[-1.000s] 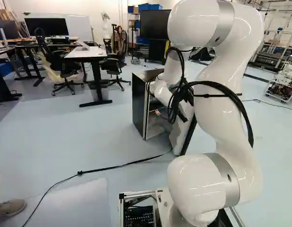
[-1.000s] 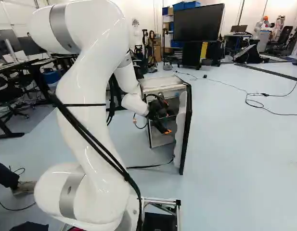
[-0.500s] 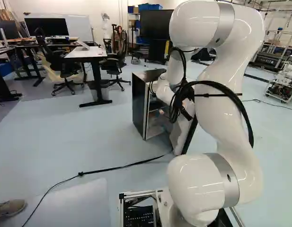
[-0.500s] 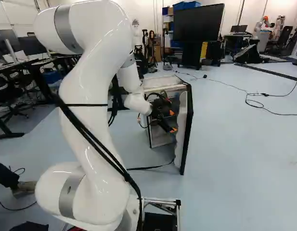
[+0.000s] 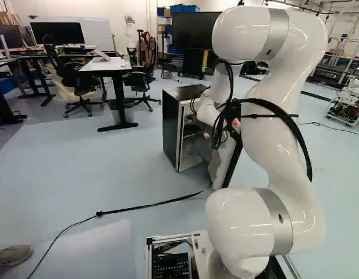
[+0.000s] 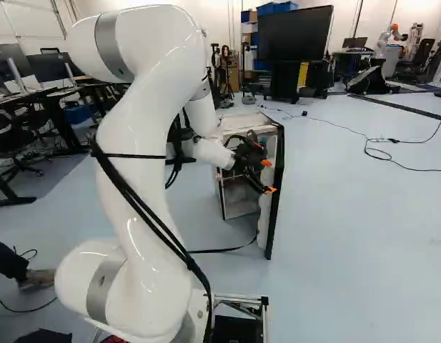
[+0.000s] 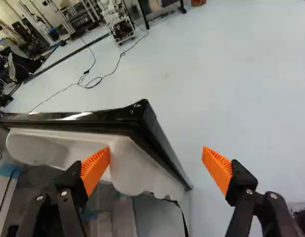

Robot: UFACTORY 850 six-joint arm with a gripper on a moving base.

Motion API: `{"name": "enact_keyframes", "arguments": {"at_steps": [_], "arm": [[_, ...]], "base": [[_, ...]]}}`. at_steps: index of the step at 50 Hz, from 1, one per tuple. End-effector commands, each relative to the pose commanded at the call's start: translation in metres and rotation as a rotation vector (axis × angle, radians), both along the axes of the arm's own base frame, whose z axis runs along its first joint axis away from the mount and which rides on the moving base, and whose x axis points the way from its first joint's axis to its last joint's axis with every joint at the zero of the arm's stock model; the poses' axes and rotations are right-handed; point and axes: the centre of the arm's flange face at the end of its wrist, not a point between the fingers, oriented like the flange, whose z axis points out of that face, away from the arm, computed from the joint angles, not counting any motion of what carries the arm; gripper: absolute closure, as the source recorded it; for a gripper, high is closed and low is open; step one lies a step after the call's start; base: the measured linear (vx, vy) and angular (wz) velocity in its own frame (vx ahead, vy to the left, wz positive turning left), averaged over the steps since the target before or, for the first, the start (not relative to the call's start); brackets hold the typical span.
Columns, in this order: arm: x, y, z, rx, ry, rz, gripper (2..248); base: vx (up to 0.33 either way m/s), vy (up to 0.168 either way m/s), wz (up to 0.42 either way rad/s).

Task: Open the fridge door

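In the right base view my gripper [image 6: 269, 176] stands at the inner side of the fridge door [image 6: 278, 204], which is swung well away from the cabinet. The fridge [image 5: 171, 125] shows its black side and shelved interior in the left base view. Seen from the wrist, the gripper [image 7: 156, 157] is open: one orange pad [image 7: 95, 168] is over the door's white inner liner [image 7: 135, 165], the other [image 7: 217, 168] over floor beyond the door's black edge [image 7: 164, 145]. Nothing is gripped; whether a finger touches the liner, I cannot tell.
A black cable [image 5: 138, 205] runs over the floor to the fridge. Left of the fridge stand a white desk [image 5: 103, 65] and office chairs [image 5: 140, 81]. Behind it is a large screen [image 6: 295, 33]. Another robot [image 6: 389, 37] is far back. A person's shoe [image 5: 11, 256] shows at the near left.
My arm has shifted rightward in both base views, carrying the gripper from in front of the fridge's interior to the door, slightly higher. The base and the door look unmoved.
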Motion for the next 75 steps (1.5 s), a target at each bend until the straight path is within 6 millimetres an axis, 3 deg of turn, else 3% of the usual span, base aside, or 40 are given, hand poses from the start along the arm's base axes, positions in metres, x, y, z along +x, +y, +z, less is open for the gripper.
{"name": "enact_keyframes", "arguments": {"at_steps": [25,75], "arm": [[0.007,-0.053,0.005,-0.082,-0.026,-0.118,3],[0.083,-0.138,-0.005,-0.091,-0.147,-0.271,3]], "base": [[0.0,0.0,0.0],[0.0,0.0,0.0]]}}
